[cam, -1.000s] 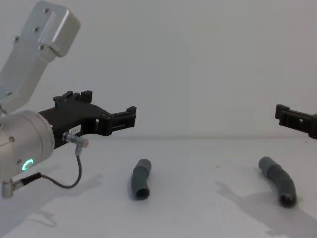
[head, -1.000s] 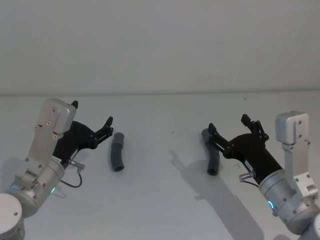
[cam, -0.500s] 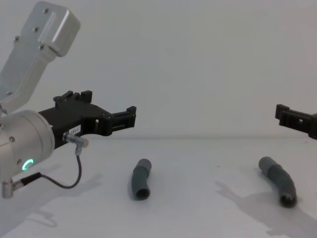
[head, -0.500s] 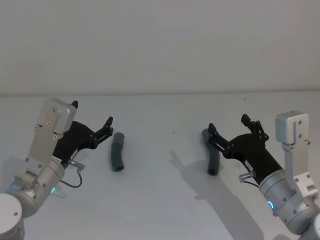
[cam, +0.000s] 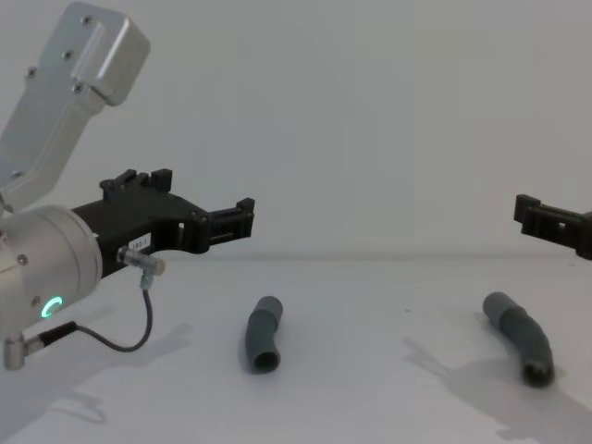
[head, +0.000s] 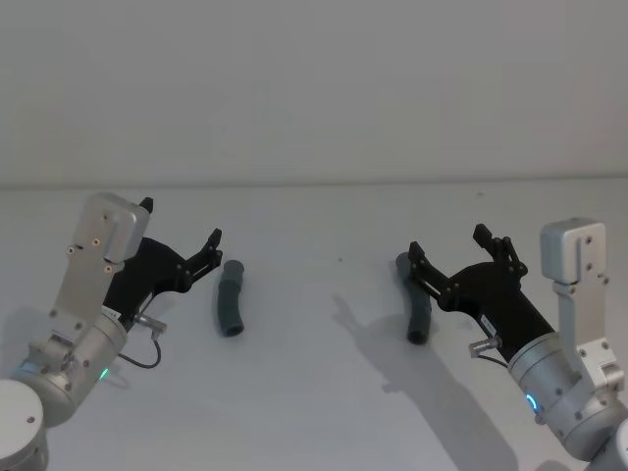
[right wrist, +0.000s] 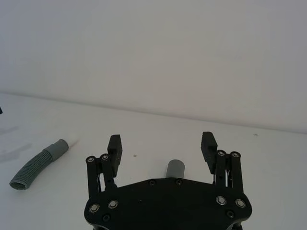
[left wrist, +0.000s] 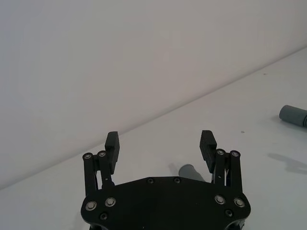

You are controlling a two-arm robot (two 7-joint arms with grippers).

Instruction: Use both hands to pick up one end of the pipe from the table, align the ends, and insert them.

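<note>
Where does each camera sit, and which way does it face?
Head: high, facing down at the table; both arms, left claw and right claw open.
Chest: low, facing across the table; left arm large, right claw's tip.
Left wrist: behind left claw, facing left pipe piece.
Right wrist: behind right claw, facing right pipe piece.
Shared: head and chest both catch both pieces.

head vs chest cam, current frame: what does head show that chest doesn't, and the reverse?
Head: top-down layout, the open right gripper with one finger crossing the right pipe piece. Chest: side-on height, both grippers well above the table, and each piece's hollow mouth facing the camera. Both: the open left gripper beside the left pipe piece, the pieces lying apart.
</note>
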